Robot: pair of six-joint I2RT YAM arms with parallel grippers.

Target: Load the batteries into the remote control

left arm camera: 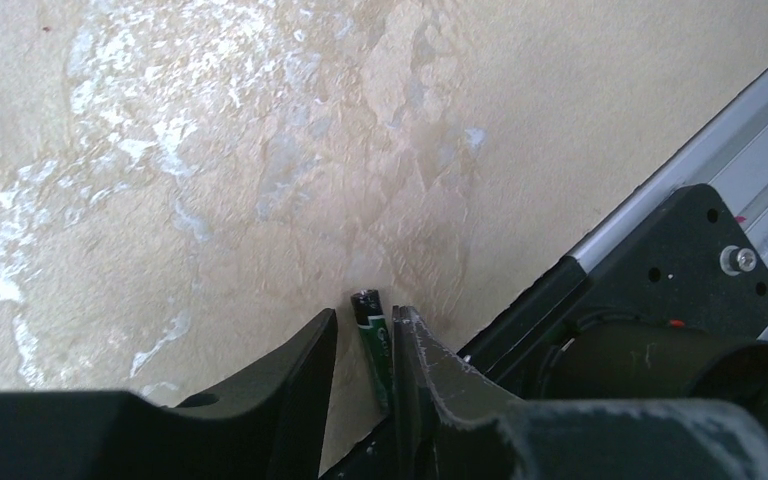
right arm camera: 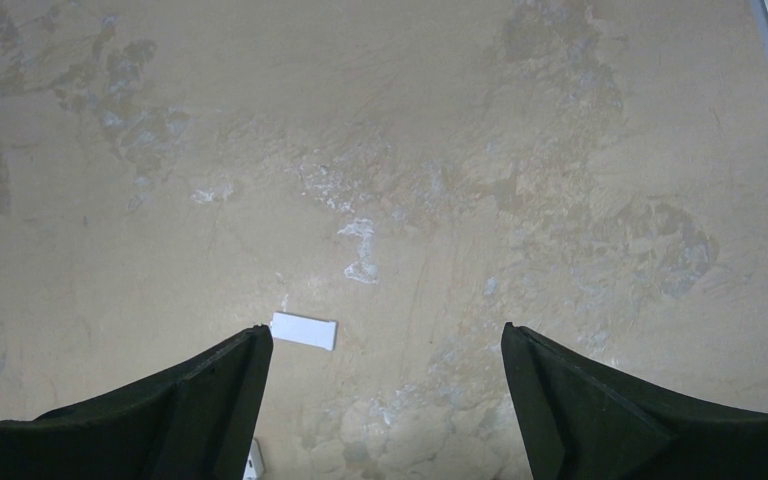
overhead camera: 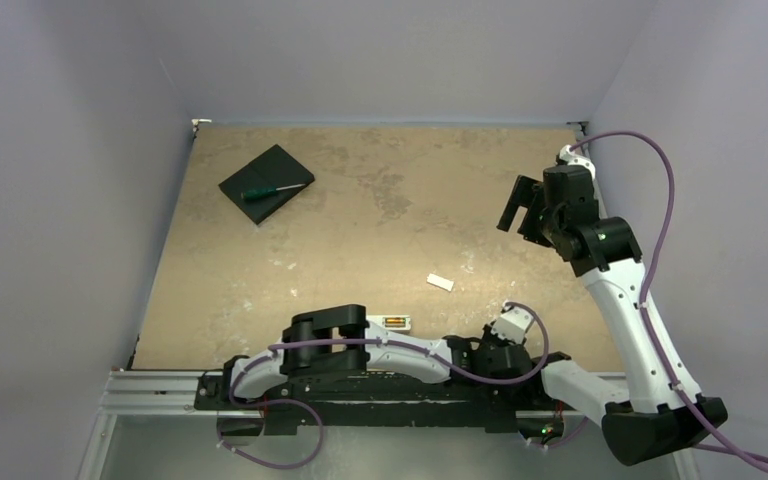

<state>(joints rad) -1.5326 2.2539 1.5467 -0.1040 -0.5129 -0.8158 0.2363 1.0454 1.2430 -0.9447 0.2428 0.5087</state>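
Left gripper: low over the table at the near edge, right of centre; arm stretched rightward along the near rail.
Left jaws: narrowly apart, bracketing the loose battery; a sliver of table shows between one finger and the cell, while the other finger sits just beside or against it; cannot tell which.
Loose battery: dark green body, dark far end, lying on the table between the left fingers, pointing away from the wrist.
Remote control: white bar on the table near the near edge, just beyond the left arm's elbow, partly hidden by that arm; left of the left gripper and apart from it.
Seated battery: green-and-gold cell showing within the remote control's outline, apparently in its compartment; too small for more.
Right gripper: raised above the far right of the table, facing down.
Right jaws: spread wide, nothing between them.
White cover piece: small flat rectangle on the table, right of centre, beyond the remote control.
Black pad: far left, lying flat.
Screwdriver: green handle, resting on the black pad.
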